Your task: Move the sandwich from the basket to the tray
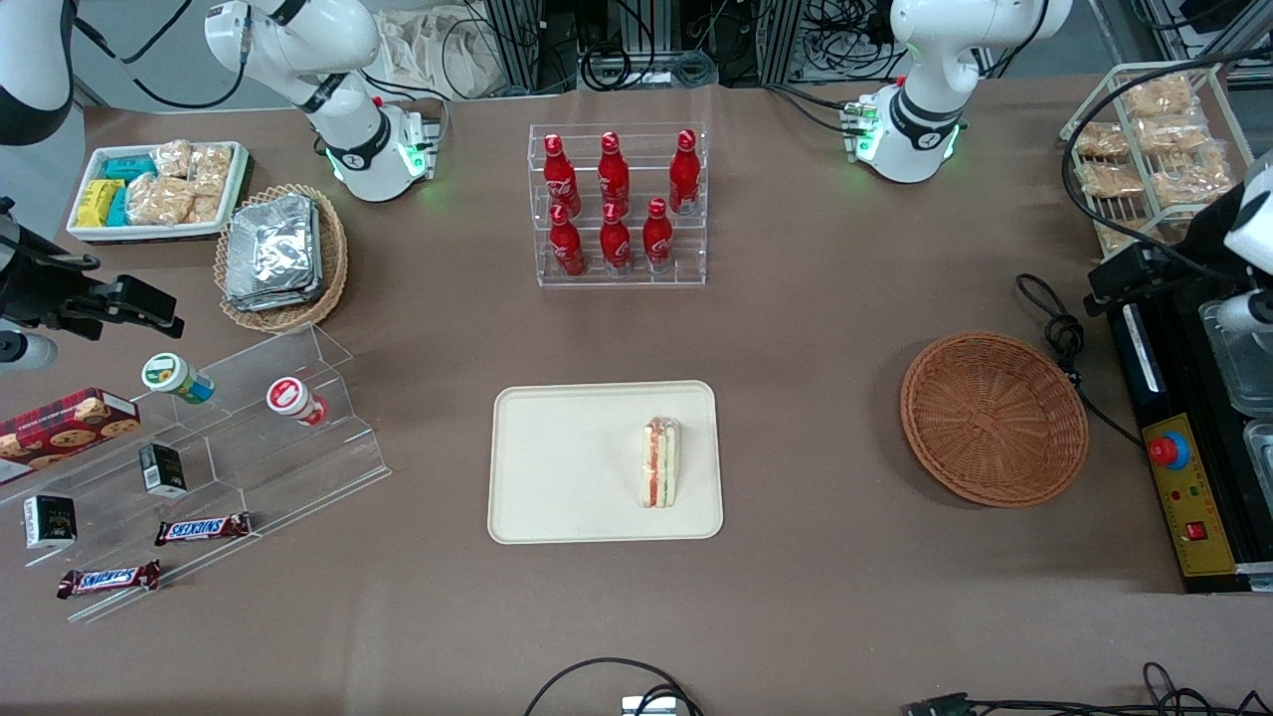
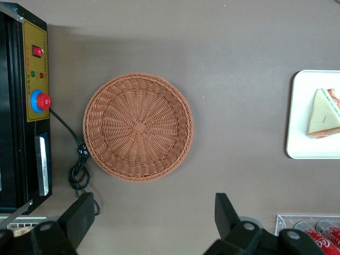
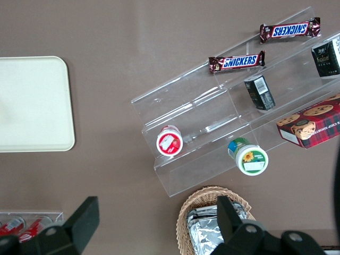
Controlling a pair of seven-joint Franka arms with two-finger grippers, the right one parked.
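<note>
The sandwich (image 1: 659, 462) lies on the cream tray (image 1: 557, 467), on the part of the tray nearest the basket. Its red and green filling edge faces up in the front view. The left wrist view shows the sandwich (image 2: 324, 114) as a white wedge on the tray (image 2: 300, 117). The reddish-brown wicker basket (image 1: 993, 418) stands empty on the table toward the working arm's end. My gripper (image 1: 1119, 283) hangs high above the table beside the basket, farther from the front camera than it. In its wrist view the gripper (image 2: 154, 215) is open, nothing between its fingers, with the basket (image 2: 138, 127) below.
A black control box with a red button (image 1: 1169, 452) and a coiled cable (image 1: 1059, 333) lie beside the basket. A clear rack of red bottles (image 1: 617, 204) stands farther from the front camera than the tray. A clear snack stand (image 1: 249, 438) and a foil-packet basket (image 1: 283, 254) sit toward the parked arm's end.
</note>
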